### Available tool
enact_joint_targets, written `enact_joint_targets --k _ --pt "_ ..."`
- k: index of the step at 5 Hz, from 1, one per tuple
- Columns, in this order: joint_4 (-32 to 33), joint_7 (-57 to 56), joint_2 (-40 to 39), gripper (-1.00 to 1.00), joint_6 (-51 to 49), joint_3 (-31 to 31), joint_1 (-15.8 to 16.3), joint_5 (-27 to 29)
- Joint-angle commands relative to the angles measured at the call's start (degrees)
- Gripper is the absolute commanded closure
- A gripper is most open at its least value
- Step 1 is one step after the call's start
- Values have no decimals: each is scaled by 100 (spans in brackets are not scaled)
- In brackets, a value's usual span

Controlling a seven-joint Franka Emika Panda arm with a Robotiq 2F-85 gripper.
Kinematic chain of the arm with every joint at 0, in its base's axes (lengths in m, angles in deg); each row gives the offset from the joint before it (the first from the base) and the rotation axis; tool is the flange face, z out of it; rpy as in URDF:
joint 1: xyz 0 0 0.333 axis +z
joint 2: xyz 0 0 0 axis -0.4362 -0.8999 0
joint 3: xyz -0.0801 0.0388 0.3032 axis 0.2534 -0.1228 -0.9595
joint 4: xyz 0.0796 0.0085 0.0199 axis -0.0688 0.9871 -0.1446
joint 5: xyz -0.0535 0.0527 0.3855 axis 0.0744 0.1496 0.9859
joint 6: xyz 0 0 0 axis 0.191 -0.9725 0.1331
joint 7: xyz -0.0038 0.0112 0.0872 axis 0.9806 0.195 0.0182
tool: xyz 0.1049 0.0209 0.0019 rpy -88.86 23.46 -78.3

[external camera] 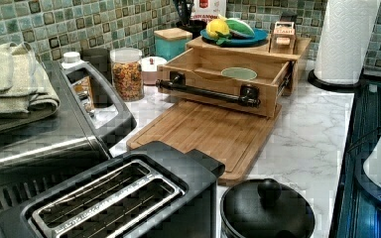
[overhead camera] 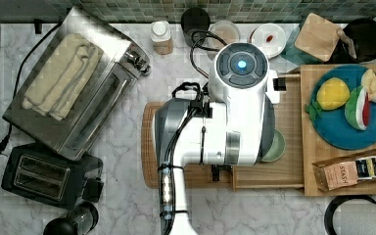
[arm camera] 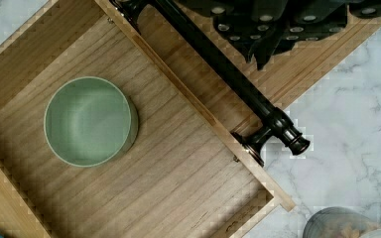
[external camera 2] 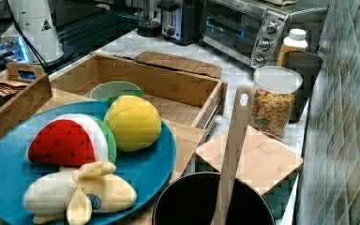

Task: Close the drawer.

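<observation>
Black gripper [arm camera: 273, 29] hardware hangs closest to the wrist camera, above the long black bar handle [arm camera: 228, 74]; whether its fingers are parted cannot be told. Beneath lies the shallow light-wood drawer [arm camera: 178, 198], pulled out and holding a pale green round bowl [arm camera: 90, 120]. Left view: the drawer [external camera: 218, 96] projects over the flat bamboo cutting board [external camera: 203, 134] on the marble-look countertop [external camera: 307, 144]. Top view: the white robot arm [overhead camera: 225, 122] covers most of it.

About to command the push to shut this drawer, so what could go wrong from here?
1. The green bowl sits loose in the open drawer; a fast push may slide it against a wall.
2. The tool hangs above the black handle, off to one end; an off-centre push could skew the drawer.
</observation>
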Motion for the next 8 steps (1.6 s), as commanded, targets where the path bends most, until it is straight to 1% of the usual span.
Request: enact_joint_targets --k 1,2,3,4,5,6,7,8 --pt "66 0 0 100 1 6 -14 -11" --pt "402 -643 194 100 282 -82 30 290" --pt "916 -876 516 100 803 -223 155 564" --pt "1476 -1222 849 100 1448 -386 389 640" --pt "1495 -1403 884 100 1367 -522 581 606" --pt "1913 -1913 1064 100 1781 -607 839 227" --pt "2486 -2561 1216 100 2262 -570 921 169" --pt "3031 -2716 1331 100 2701 -495 986 -269"
